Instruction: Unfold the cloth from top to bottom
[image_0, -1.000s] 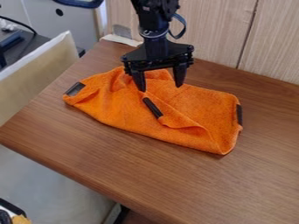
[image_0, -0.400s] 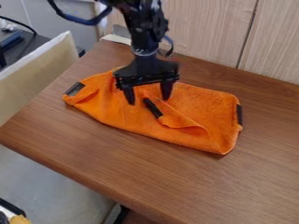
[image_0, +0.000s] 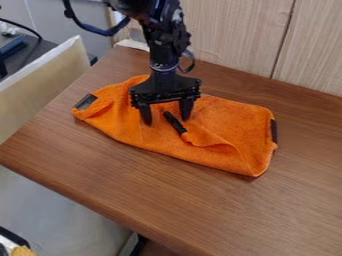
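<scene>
My gripper (image_0: 166, 121) hangs over the middle of the orange cloth (image_0: 220, 120), its two fingers spread apart. Between and just below the fingertips lies a black tab (image_0: 175, 123) on a folded-over corner of the cloth. The cloth is a bunched, partly folded shape lying across the table, with a dark tab at its left corner and another at its right edge. Whether the fingertips touch the fabric, I cannot tell.
The brown wooden table (image_0: 133, 180) extends around the cloth. A light wood panel (image_0: 230, 35) stands along its back edge. To the left is a beige panel (image_0: 43, 87) beside a dark surface with a cable.
The gripper has moved down and slightly left, from the back part of the cloth to its middle by the black tab. The cloth looks the same.
</scene>
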